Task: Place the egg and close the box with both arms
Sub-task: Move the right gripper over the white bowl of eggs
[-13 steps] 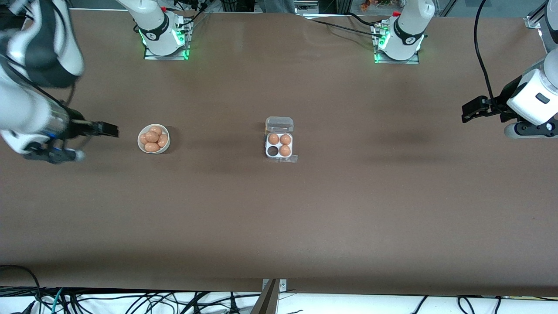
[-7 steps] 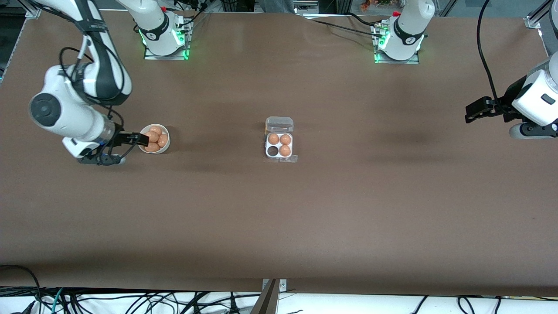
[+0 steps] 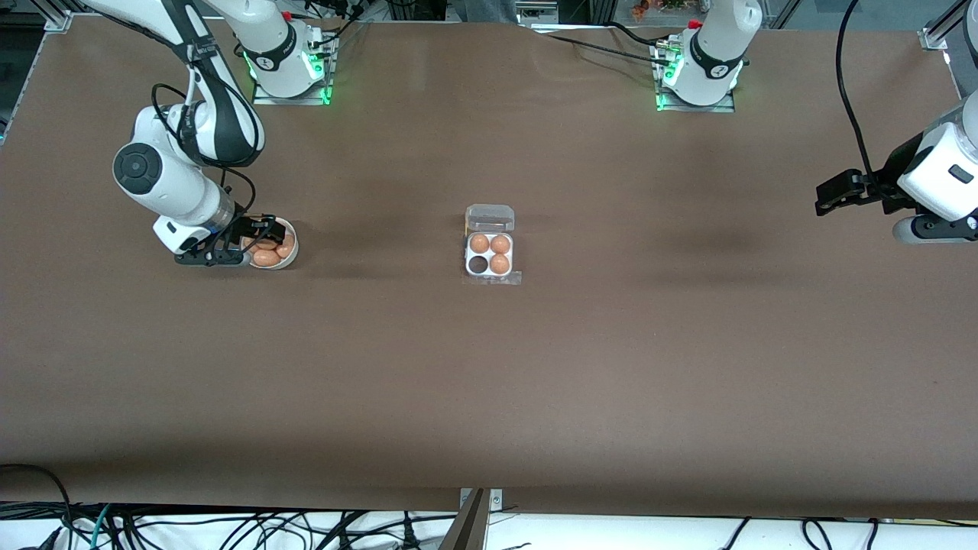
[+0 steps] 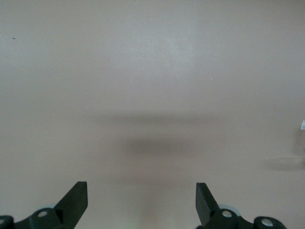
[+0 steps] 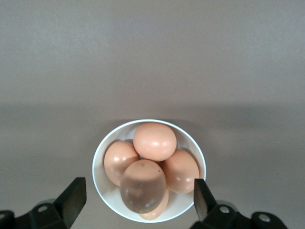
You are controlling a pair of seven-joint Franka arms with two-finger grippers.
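I had the right gripper (image 3: pixel 256 238) low over the white bowl (image 3: pixel 291 253) of eggs (image 5: pixel 154 140), fingers spread wide, nothing pinched yet. The bowl sat well toward the right arm's end of the table from the box (image 3: pixel 489 254). The box sat mid-table, lid (image 3: pixel 490 218) open, three cells filled, one empty cell (image 3: pixel 478 264) on the side nearer the front camera and the bowl. The left gripper (image 3: pixel 829 196) waited over bare table well off from the box toward the left arm's end, fingers spread, empty. For the pick, I judged the top egg best: centre the fingers on it, come straight down, close gently, avoid nudging the neighbours or the bowl rim.
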